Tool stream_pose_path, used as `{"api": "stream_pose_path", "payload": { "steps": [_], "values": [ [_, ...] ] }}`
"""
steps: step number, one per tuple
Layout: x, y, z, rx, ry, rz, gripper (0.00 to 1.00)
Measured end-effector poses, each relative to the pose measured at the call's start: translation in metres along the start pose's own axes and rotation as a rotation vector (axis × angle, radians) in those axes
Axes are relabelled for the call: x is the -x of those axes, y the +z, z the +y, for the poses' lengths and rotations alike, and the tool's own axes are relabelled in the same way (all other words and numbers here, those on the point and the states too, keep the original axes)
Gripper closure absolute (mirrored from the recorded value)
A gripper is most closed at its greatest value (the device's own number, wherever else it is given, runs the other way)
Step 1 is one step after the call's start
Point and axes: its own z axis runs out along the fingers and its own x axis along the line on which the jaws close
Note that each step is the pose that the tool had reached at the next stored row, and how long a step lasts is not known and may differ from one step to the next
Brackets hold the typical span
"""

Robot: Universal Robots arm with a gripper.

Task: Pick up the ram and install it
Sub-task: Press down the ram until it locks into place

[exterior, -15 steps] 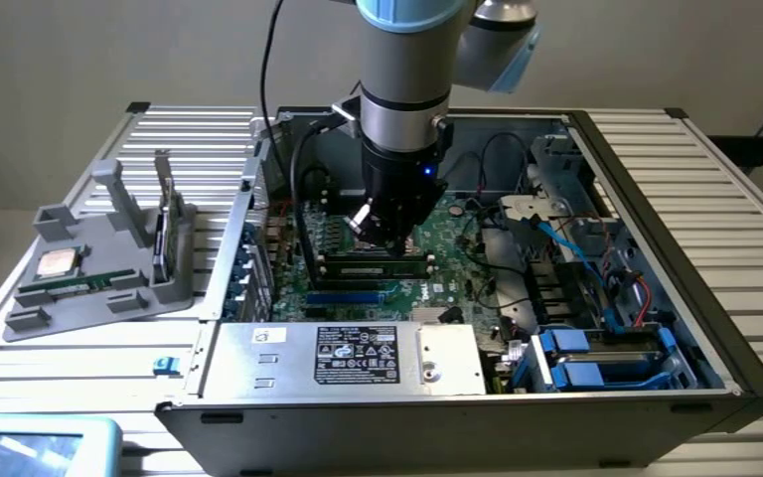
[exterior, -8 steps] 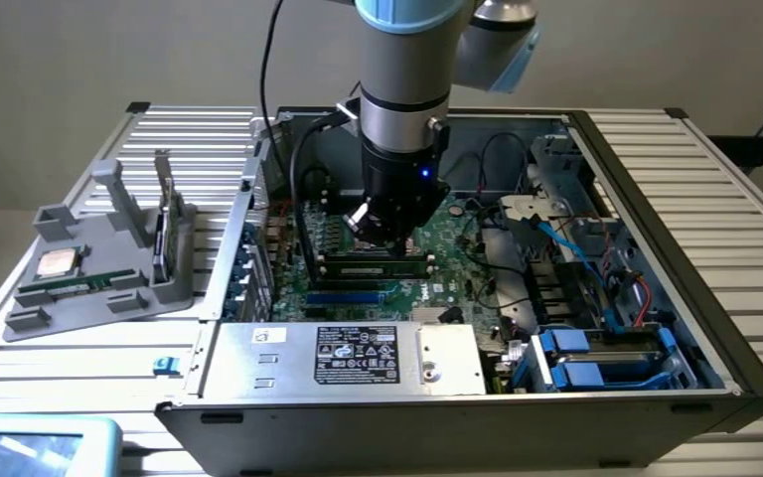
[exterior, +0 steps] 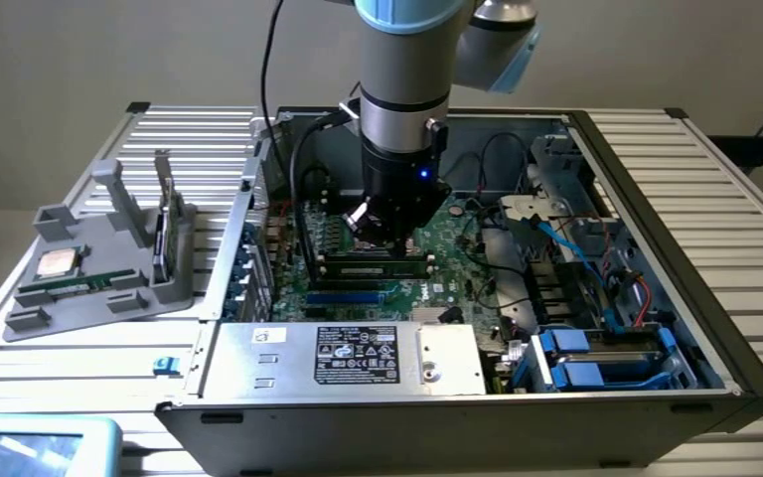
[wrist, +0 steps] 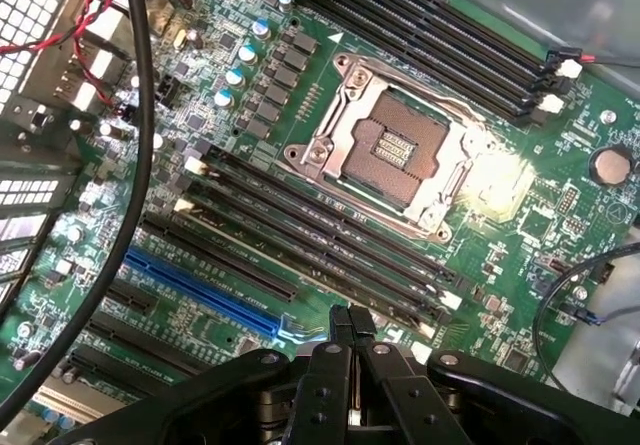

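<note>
The open case (exterior: pixel 647 298) sits on a slatted table (exterior: pixel 76 368), its walls ringing the motherboard (wrist: pixel 500 265). The arm (exterior: pixel 401 89) reaches down inside, between cables (exterior: pixel 305 169) and the rear wall. The gripper (wrist: pixel 350 327), fingers pressed together and empty, hangs over the black slots (wrist: pixel 320 230). The ram (exterior: pixel 76 286) lies in the grey holder (exterior: pixel 156 293) outside, at the exterior view's left.

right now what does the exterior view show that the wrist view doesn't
Only the exterior view: the grey holder beside the case on that view's left, with a silver processor chip and a green stick lying on it, the arm, the power supply and blue drive bays.
Only the wrist view: the empty processor socket and the end effector shut, holding nothing.
Both: the green motherboard, its long black slots and the blue slot.
</note>
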Motion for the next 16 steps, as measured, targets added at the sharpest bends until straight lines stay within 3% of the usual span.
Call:
{"api": "stream_pose_path", "payload": {
  "steps": [16],
  "values": [
    [-0.0001, 0.0012, 0.0, -0.0059, 0.152, 0.0015, 0.91]
  ]
}}
